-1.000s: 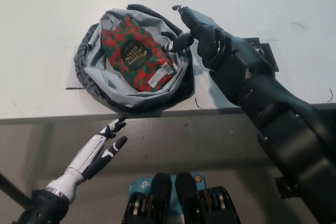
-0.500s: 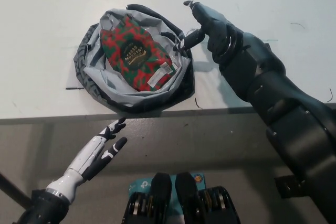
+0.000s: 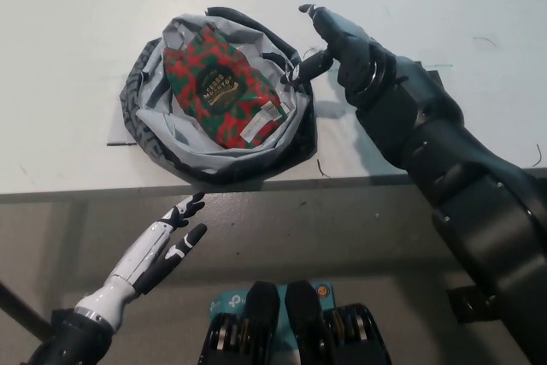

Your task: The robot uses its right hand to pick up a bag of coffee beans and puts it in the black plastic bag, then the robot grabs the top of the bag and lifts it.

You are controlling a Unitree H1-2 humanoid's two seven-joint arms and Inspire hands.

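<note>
A red and green bag of coffee beans (image 3: 220, 85) lies inside the rolled-down black plastic bag (image 3: 162, 150), whose grey lining shows around it on the white table (image 3: 77, 32). My black right hand (image 3: 338, 44) hovers open just right of the bag's rim, fingers apart and holding nothing; one fingertip points toward the rim. My white left hand (image 3: 171, 237) rests open below the table's front edge, away from the bag.
The table's front edge (image 3: 85, 190) runs across the picture just below the plastic bag. A dark flat piece (image 3: 427, 83) lies on the table behind my right forearm. Small dark marks dot the table at far right.
My right hand has drawn back to the right from the bag's rim, most of it in the first half second. The coffee bag and left hand have stayed put.
</note>
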